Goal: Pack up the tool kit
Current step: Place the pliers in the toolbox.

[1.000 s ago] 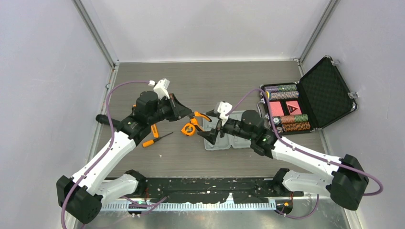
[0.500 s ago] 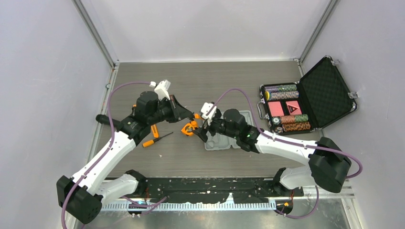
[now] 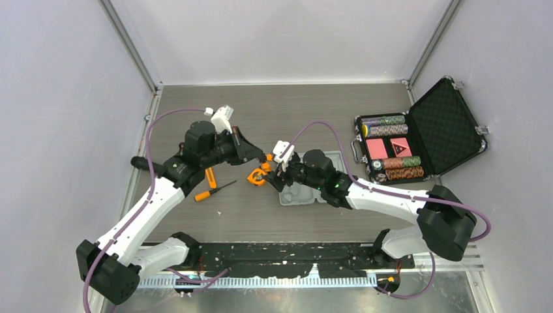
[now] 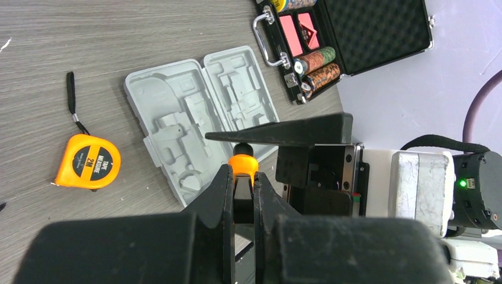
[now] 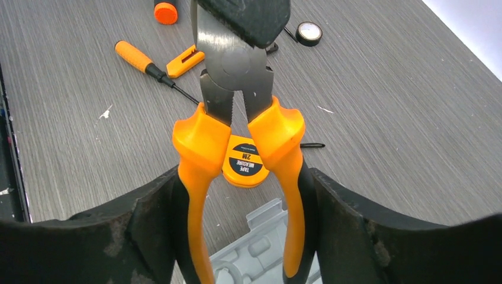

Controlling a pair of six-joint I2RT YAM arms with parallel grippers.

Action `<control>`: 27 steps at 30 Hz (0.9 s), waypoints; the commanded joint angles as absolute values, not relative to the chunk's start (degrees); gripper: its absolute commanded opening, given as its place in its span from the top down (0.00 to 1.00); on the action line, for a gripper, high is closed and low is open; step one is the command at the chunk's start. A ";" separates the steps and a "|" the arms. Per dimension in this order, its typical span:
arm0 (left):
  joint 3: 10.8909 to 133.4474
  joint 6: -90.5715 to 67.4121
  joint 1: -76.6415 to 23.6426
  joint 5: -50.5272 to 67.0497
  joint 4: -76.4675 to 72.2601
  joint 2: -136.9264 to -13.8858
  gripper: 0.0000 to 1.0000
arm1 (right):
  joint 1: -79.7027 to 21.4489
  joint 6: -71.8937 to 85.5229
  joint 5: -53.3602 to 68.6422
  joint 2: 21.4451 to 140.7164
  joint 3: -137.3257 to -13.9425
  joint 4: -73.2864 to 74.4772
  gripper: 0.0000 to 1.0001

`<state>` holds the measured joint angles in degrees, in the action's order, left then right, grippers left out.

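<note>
The orange-and-black pliers (image 3: 266, 164) hang in the air between both arms, above the left edge of the open grey tool kit case (image 3: 306, 193). My left gripper (image 3: 256, 156) is shut on the pliers' steel head (image 5: 228, 65). My right gripper (image 5: 243, 177) has a finger pressed against the outside of each spread handle (image 5: 198, 148). The orange tape measure (image 5: 244, 168) lies on the table under the pliers, beside the case (image 4: 201, 112). An orange-handled screwdriver (image 3: 212, 191) lies to the left.
A black foam-lined case with poker chips (image 3: 417, 140) stands open at the right. On the table near the screwdriver (image 5: 145, 62) are a flat orange tool (image 5: 184, 61), an orange round handle end (image 5: 166, 12) and a small black roll (image 5: 309, 33).
My right arm moved a little lower at the pliers, and its fingers have narrowed onto the handles. The left gripper kept the pliers' head and barely moved.
</note>
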<state>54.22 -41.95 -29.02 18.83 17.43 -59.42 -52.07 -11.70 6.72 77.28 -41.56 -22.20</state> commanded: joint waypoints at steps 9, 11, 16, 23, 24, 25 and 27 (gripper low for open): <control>60.35 -39.38 -28.96 15.51 20.70 -62.83 0.76 | -52.22 -9.63 8.53 76.28 -43.58 -19.27 0.76; 60.76 -38.93 -28.64 14.44 21.18 -62.78 0.60 | -52.21 -9.36 8.77 75.96 -43.79 -18.02 0.83; 61.94 -38.43 -26.51 13.14 21.45 -62.03 0.28 | -52.21 -9.27 8.96 75.11 -44.19 -14.64 0.94; 65.48 -35.28 -23.54 10.21 26.56 -60.97 0.14 | -51.74 -4.37 1.95 73.98 -46.73 -5.92 0.95; 66.09 -34.47 -22.57 9.59 28.03 -60.56 0.13 | -51.49 -1.51 0.05 73.95 -48.11 -4.06 0.94; 66.68 -33.51 -21.51 9.05 29.42 -60.09 0.13 | -50.67 0.30 -3.52 74.03 -48.89 1.20 0.95; 67.40 -31.40 -19.05 7.81 31.92 -58.68 0.11 | -49.15 5.00 -8.61 74.44 -51.35 9.24 0.94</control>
